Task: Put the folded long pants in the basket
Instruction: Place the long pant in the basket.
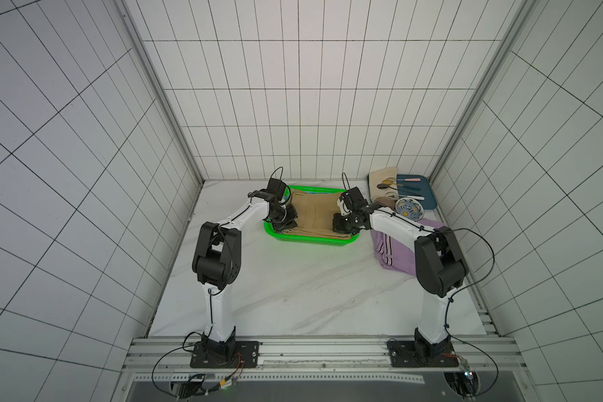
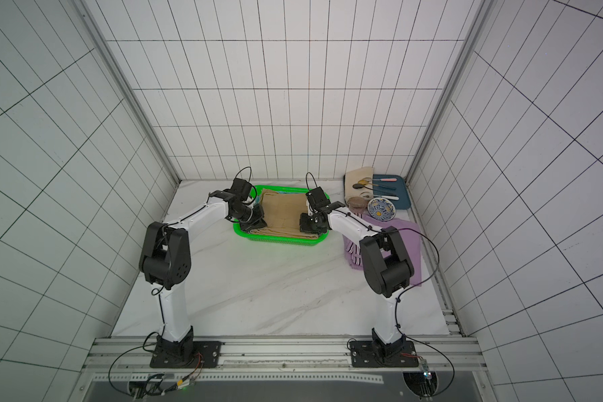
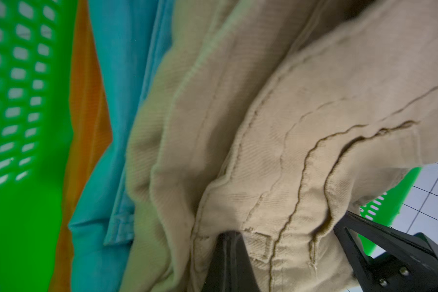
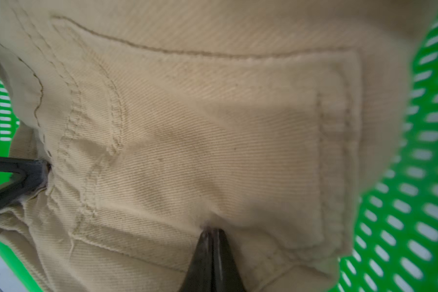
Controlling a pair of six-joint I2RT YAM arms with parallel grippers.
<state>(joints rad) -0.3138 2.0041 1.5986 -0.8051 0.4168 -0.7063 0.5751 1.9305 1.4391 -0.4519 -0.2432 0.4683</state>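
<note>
Left gripper (image 3: pixel 286 227) and right gripper (image 4: pixel 129 198) clench the limp, soft khaki pants (image 1: pixel 314 212) at opposite ends — probably thick seams — in the green basket (image 1: pixel 310 241).

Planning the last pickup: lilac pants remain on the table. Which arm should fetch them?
Right: the lilac pants lie under the right arm; the left claw is across the basket.

Both top views sit high over the arms' base end, looking steeply down toward the back wall, far enough to hold the whole surface (image 1: pixel 293 285) and green basket (image 1: pixel 310 239), and they share nearly the same scene, shifted slightly sideways. Each wrist view sits very close, filled by the tan pants (image 3: pixel 288 126); both share that cloth and bits of basket mesh.
</note>
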